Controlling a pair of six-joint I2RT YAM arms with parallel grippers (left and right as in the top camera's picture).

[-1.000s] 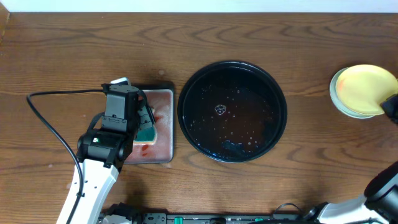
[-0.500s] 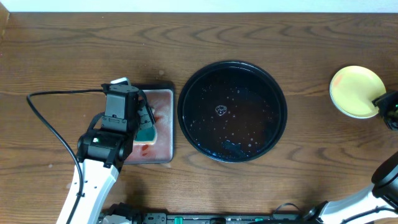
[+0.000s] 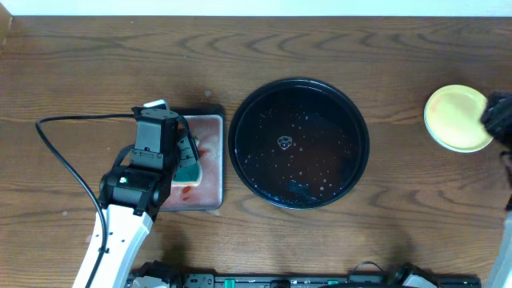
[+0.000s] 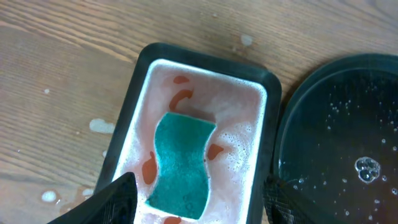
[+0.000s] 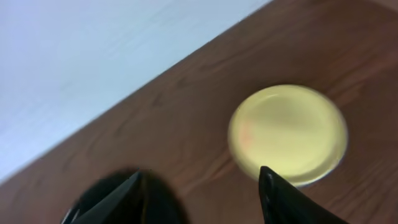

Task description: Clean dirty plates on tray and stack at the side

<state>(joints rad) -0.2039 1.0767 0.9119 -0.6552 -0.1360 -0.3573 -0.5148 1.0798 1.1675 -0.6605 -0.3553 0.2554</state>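
Bench: brown wood-grain bench (image 3: pixel 80 64) carrying everything.

Tray: large round glossy black tray with raised rim (image 3: pixel 233 144) at bench centre. Wet film and bubbles inside, and no plate on it.

Soap tray: smaller rectangular black-rimmed tray (image 4: pixel 140 81) with pinkish foamy water and red flecks, touching or just short of the round tray's left rim. A green wavy-edged sponge (image 4: pixel 180 165) lies flat in it.

Plates: small round yellow plate (image 3: pixel 456 118) at the right edge of the bench, well apart from the tray. A paler rim shows under it, so it tops a stack, but the number beneath cannot be told. Its face looks clean apart from a faint pinkish tint near the left rim in the right wrist view, which is too blurred to judge.

Left gripper (image 4: pixel 193 208): fingers spread, hanging over the sponge, gripping nothing.

Right gripper (image 5: pixel 199 199): fingers spread with nothing between them. The yellow plate is ahead of them, not touching. In the overhead view the gripper is a dark blur at the plate's right rim.

Judgement: stacking is at its end and the step is the right arm's retreat.
- Keep the fingers wide and lift up before moving sideways, so no fingertip clips the rim and slides the stack.
- Check the top plate sits centred.
- Inspect the pink tint, and re-wipe if it is sauce.
- Leave the sponge in its tray.
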